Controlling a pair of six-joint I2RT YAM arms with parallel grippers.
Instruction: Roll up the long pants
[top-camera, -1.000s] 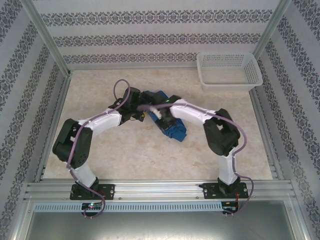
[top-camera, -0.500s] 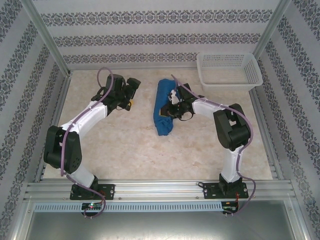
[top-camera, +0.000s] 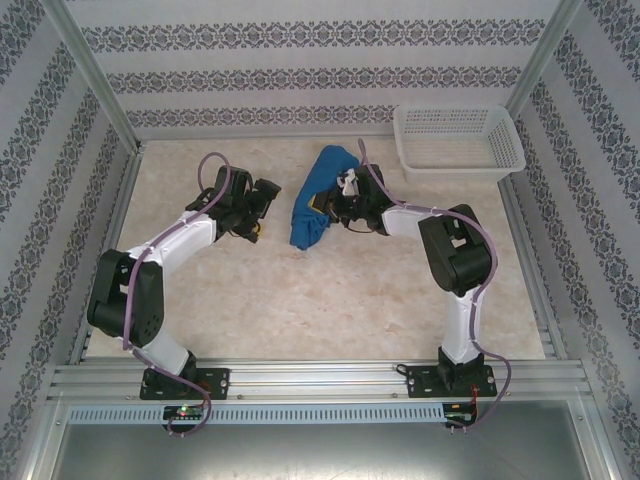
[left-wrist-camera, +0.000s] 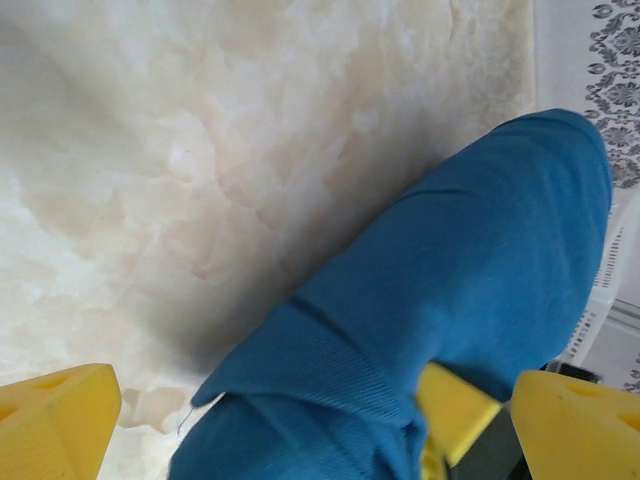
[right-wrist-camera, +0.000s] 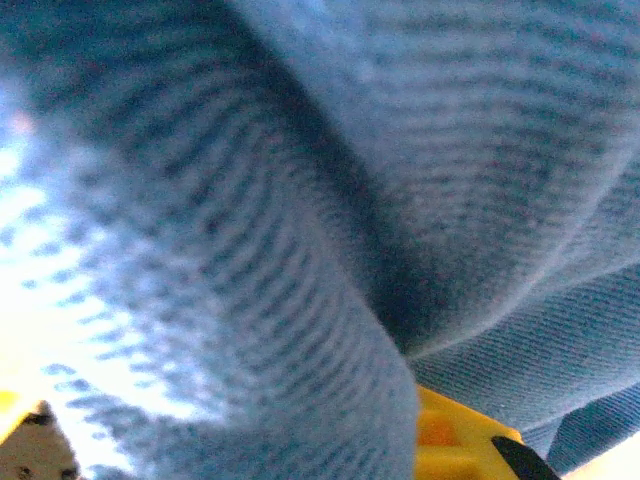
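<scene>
The long pants (top-camera: 313, 192) are a rolled royal-blue bundle at the far middle of the table, slanting from upper right to lower left. My right gripper (top-camera: 336, 205) is shut on the bundle's right side. In the right wrist view, the cloth (right-wrist-camera: 330, 200) presses close against the camera above a yellow finger (right-wrist-camera: 462, 442). My left gripper (top-camera: 262, 204) stands open just left of the bundle, apart from it. In the left wrist view, its yellow fingertips (left-wrist-camera: 55, 420) are spread wide and the pants (left-wrist-camera: 450, 270) lie ahead of them.
A white mesh basket (top-camera: 458, 141) stands at the far right corner, its wall also at the right edge of the left wrist view (left-wrist-camera: 606, 290). Aluminium frame posts and patterned walls ring the marble table (top-camera: 300, 310).
Both grippers were at the bundle a second ago. The left arm has pulled back to the left. The right gripper has carried the bundle toward the far side, turning it more upright.
</scene>
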